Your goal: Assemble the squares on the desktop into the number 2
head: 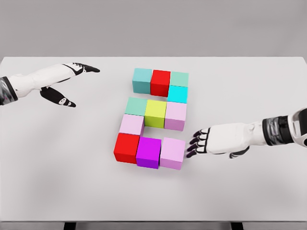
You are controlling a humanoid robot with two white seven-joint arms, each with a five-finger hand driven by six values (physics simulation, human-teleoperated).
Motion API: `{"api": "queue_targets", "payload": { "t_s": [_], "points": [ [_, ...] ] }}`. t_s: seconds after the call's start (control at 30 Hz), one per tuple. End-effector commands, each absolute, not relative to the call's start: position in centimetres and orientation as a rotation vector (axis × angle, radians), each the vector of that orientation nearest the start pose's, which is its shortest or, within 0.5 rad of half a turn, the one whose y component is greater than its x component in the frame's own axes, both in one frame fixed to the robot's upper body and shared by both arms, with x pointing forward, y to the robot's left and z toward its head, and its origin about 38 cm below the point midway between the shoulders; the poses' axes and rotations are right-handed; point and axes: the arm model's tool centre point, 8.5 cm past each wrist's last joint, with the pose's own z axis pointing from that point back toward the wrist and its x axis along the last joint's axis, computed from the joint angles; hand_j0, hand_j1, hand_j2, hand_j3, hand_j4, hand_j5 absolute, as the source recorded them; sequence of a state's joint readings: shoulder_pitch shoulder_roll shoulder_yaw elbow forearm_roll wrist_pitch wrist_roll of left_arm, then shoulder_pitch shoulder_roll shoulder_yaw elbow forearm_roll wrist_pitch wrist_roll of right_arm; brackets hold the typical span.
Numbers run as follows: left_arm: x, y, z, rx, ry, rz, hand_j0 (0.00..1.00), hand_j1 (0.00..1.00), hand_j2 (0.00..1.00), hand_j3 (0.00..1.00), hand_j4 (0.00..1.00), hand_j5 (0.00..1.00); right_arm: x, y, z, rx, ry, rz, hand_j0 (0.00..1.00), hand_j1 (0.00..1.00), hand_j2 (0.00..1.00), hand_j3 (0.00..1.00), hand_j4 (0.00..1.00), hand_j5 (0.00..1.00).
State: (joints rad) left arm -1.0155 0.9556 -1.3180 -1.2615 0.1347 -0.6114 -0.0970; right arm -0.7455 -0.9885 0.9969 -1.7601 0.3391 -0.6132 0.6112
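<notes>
Your left hand (67, 84) is hovering at the upper left with fingers spread, while your right hand (211, 140) is reaching in low, fingers relaxed.

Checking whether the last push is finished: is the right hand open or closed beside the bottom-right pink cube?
Open. The right hand has its dark fingers spread, tips against the pale pink cube, grasping nothing.

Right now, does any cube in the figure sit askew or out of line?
Mostly tidy. The bottom row slants a little, with the pale pink cube by the right hand sitting lowest. The top row and middle row look square.
</notes>
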Motion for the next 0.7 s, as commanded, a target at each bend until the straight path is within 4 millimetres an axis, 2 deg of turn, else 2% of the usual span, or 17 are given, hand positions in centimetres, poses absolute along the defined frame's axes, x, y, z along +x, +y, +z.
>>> {"api": "queue_targets", "payload": {
  "t_s": [0.0, 0.1, 0.17, 0.23, 0.43, 0.57, 0.63, 0.67],
  "points": [
    [45.6, 33.1, 21.5, 0.2, -1.604, -1.662, 1.0, 1.0, 1.0, 1.0, 1.0, 1.0, 35.5, -26.0, 19.7, 0.124, 1.494, -3.14, 1.0, 1.0, 1.0, 1.0, 1.0, 1.0],
    [45.6, 33.1, 21.5, 0.202, -1.603, -1.662, 1.0, 1.0, 1.0, 1.0, 1.0, 1.0, 37.3, -28.7, 24.0, 0.374, 1.557, -3.114, 1.0, 1.0, 1.0, 1.0, 1.0, 1.0],
    [45.6, 33.1, 21.5, 0.202, -1.603, -1.662, 1.0, 1.0, 1.0, 1.0, 1.0, 1.0, 38.2, -29.6, 26.6, 0.487, 1.631, -3.071, 1.0, 1.0, 1.0, 1.0, 1.0, 1.0],
    [45.6, 33.1, 21.5, 0.202, -1.602, -1.663, 1.0, 1.0, 1.0, 1.0, 1.0, 1.0, 38.3, -30.9, 27.9, 0.485, 1.739, -3.068, 1.0, 1.0, 1.0, 1.0, 1.0, 1.0],
    [45.5, 33.1, 21.4, 0.194, -1.591, -1.674, 1.0, 1.0, 1.0, 1.0, 1.0, 1.0, 38.3, -30.6, 29.2, 0.409, 1.896, -3.012, 1.0, 1.0, 1.0, 1.0, 1.0, 1.0],
    [45.5, 33.0, 21.2, 0.18, -1.569, -1.692, 1.0, 1.0, 1.0, 1.0, 1.0, 1.0, 38.4, -30.6, 29.3, 0.398, 1.915, -3.005, 1.0, 1.0, 1.0, 1.0, 1.0, 1.0],
    [46.1, 34.0, 20.5, 0.151, -1.442, -1.752, 1.0, 1.0, 1.0, 1.0, 1.0, 1.0, 38.3, -30.8, 29.0, 0.364, 1.952, -3.009, 1.0, 1.0, 1.0, 1.0, 1.0, 1.0],
    [47.0, 33.3, 19.9, 0.103, -1.374, -1.793, 1.0, 1.0, 1.0, 1.0, 1.0, 1.0, 38.3, -30.8, 29.0, 0.363, 1.954, -3.009, 1.0, 1.0, 1.0, 1.0, 1.0, 1.0]
  ]
}}
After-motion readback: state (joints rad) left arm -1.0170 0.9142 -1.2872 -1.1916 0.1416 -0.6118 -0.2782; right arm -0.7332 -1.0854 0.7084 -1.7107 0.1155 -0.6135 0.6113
